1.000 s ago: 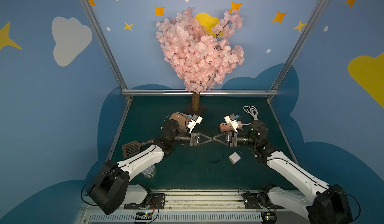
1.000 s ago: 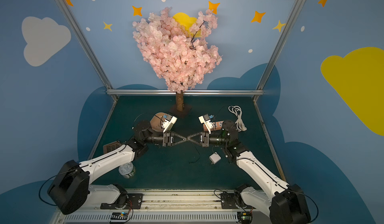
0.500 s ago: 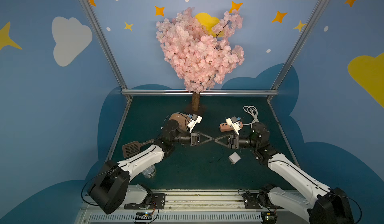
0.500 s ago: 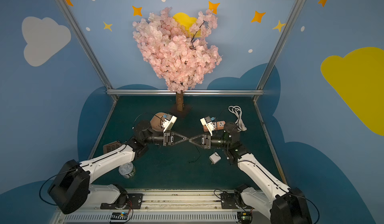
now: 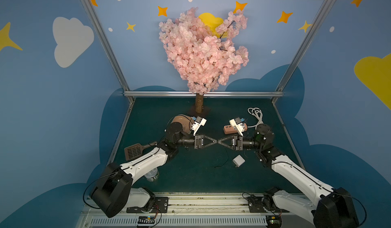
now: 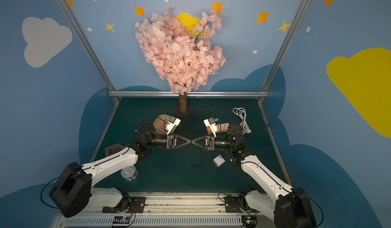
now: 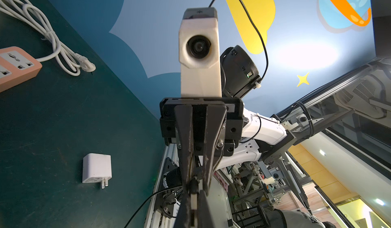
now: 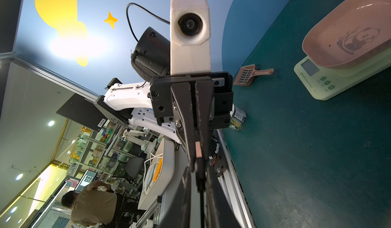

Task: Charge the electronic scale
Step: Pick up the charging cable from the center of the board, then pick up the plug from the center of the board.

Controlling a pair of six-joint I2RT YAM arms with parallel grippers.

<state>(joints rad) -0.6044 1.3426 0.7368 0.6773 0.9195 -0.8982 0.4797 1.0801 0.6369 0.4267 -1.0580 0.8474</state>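
tabletop (image 5: pixel 190 174); left claw (image 5: pixel 216 141), right claw (image 5: pixel 219 141), same shared plug (image 8: pixel 198 152)

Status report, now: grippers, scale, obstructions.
Left gripper and right gripper tip to tip, both shut on black cable plug. Electronic scale untouched on table. Charger cube loose, apart from power strip.

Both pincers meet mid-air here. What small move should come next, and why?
Probably open the left pincer: it and the right pincer both pinch the cable plug, the right on its black body, and the white charger cube lies on the right arm's side.
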